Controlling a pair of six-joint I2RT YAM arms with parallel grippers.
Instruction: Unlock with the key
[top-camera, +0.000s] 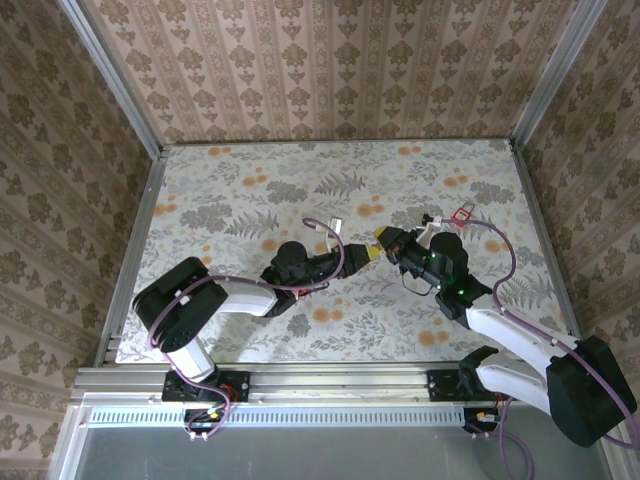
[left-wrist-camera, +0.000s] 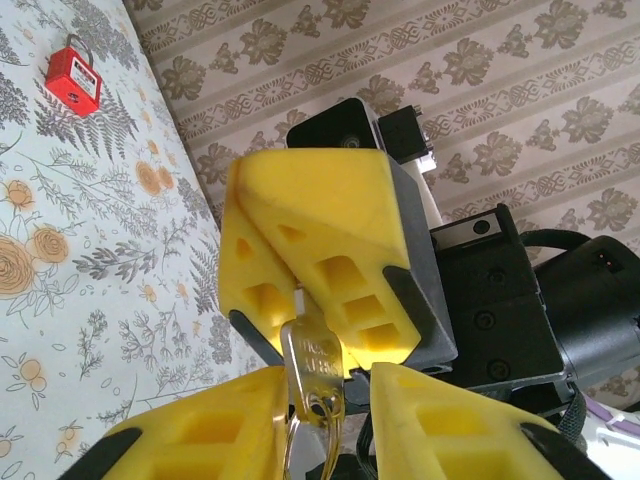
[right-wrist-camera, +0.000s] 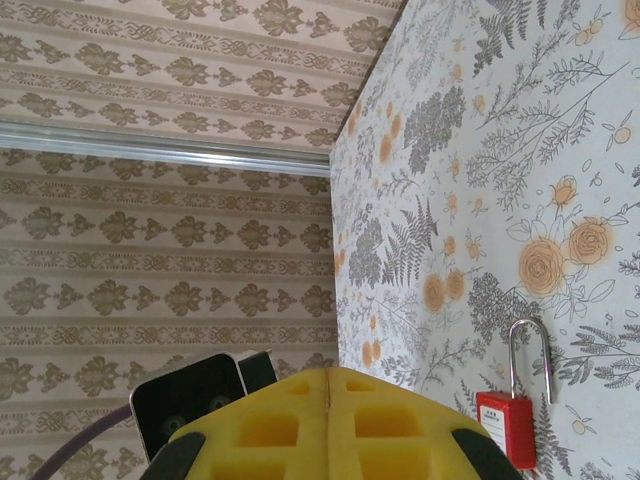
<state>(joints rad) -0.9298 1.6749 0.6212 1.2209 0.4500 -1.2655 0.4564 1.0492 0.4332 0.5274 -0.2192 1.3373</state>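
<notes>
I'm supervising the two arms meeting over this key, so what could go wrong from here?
The right gripper pinches the key just by its end, while the left gripper has not clamped it; an early release could drop it. The padlock lies loose on the table, unheld, so it may slide when the key is pushed in.

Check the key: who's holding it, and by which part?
The right hand, shut, pinches the key by its blade end. The left hand brackets the key's head, fingers apart; no grip there that I can tell.
</notes>
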